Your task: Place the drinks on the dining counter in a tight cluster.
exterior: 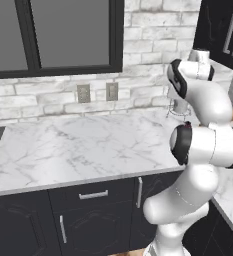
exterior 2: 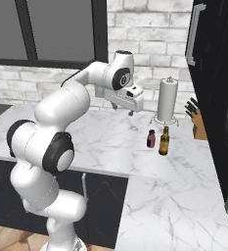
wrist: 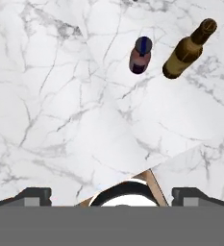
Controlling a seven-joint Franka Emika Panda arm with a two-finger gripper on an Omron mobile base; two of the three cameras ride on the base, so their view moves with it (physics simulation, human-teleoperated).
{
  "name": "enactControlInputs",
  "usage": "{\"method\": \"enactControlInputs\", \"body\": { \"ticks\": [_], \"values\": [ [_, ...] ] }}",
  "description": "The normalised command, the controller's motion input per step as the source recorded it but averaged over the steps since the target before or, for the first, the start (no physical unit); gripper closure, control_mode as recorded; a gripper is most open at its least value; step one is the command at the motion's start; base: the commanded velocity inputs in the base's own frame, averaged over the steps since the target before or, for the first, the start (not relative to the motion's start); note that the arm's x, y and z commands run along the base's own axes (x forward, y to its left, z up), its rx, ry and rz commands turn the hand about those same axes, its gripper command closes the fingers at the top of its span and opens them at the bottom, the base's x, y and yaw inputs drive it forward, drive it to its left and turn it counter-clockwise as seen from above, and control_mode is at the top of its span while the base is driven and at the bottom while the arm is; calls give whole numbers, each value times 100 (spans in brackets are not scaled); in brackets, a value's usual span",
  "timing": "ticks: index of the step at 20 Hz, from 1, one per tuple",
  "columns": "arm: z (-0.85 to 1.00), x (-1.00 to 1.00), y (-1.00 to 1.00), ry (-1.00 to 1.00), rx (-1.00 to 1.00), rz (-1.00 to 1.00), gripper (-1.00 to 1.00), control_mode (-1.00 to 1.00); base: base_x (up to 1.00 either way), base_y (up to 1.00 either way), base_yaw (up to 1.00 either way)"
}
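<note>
A short dark maroon drink [exterior 2: 151, 138] and a taller brown glass bottle [exterior 2: 164, 141] stand side by side, a small gap between them, on the L-shaped marble worktop [exterior 2: 105, 135]. From above, the maroon drink [wrist: 140, 55] sits left of the brown bottle [wrist: 187, 50]. My gripper [exterior 2: 130, 112] hangs above the worktop, up and to the left of both drinks, touching neither. It is open: its fingertips [wrist: 34, 194] stand far apart with nothing between them. The clear water bottle and the dining counter are out of view.
A paper-towel roll [exterior 2: 167, 100] on a wire stand rises just behind the drinks, with a knife block [exterior 2: 197, 120] to its right. Tall dark cabinets [exterior 2: 216, 73] close the right side. A brick wall with outlets [exterior: 83, 93] and a window backs the worktop [exterior: 78, 145].
</note>
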Motion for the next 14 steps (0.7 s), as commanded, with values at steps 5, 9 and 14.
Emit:
{"method": "enactControlInputs", "body": {
  "ticks": [5, 9, 14],
  "values": [
    [-58, 24, -2, 0, 0, -18, -100, -100, 0, 0, 0],
    [-62, 26, -3, 0, 0, -17, -100, -100, 0, 0, 0],
    [-43, 24, -10, 0, 0, -17, -100, -100, 0, 0, 0]
  ]
}}
